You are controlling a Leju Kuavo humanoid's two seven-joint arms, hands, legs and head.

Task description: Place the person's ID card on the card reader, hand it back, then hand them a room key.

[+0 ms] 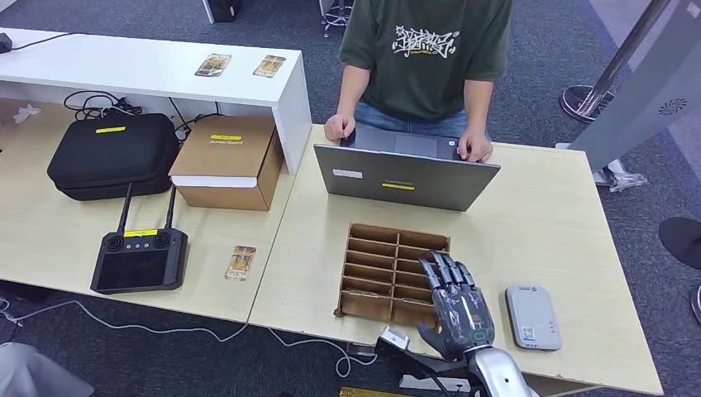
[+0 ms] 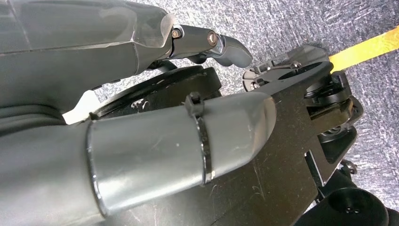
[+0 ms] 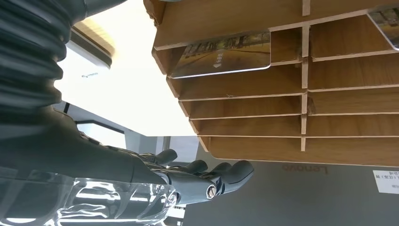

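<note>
right hand (image 1: 457, 308) empty, fingers apart, over card rack (image 1: 388, 273) beside card reader (image 1: 532, 317), likely reaching for key; left hand (image 2: 141, 117) fingers unclear

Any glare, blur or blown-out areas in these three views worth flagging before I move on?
Head view: evenly lit and sharp, soft shadows, the white shelf bright but readable. Right wrist view: the tabletop beside the wooden card rack is washed out nearly white, and the right hand shows glossy reflections. Left wrist view: the left hand sits very close and looks soft, with the carpet behind in clearer focus.

Right robot hand (image 1: 457, 304) open over wooden slotted tray (image 1: 388, 269), beside card reader (image 1: 532, 317).
</note>
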